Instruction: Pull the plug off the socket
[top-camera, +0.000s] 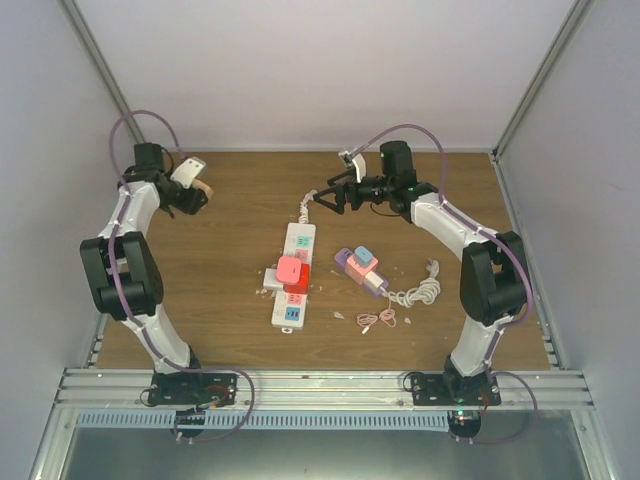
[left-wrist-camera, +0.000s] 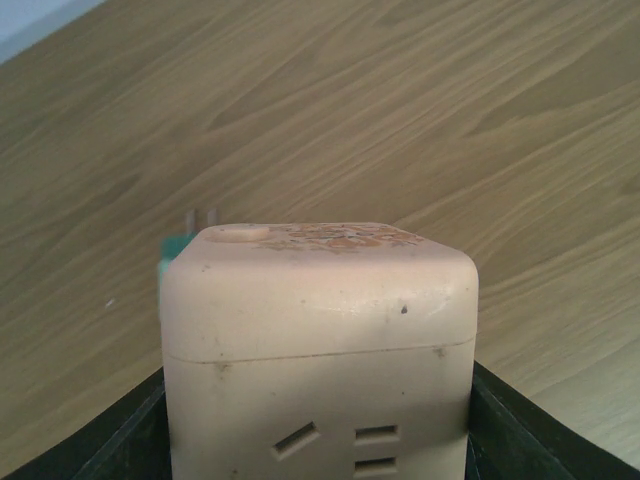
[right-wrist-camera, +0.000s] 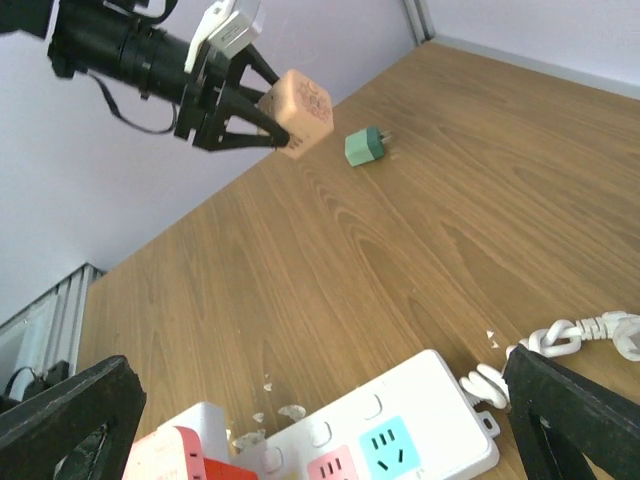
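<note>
Left pincer (top-camera: 197, 192) grips cube socket (left-wrist-camera: 320, 330) — green plug (right-wrist-camera: 366, 147) seemingly lies apart.

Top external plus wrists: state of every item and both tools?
left tool: shut on beige cube socket, raised
beige cube socket: held in the air, green plug out of it
green plug: lying loose, unplugged
right tool: open, empty
white power strip: lying flat
red plug: apparently seated in the strip
</note>
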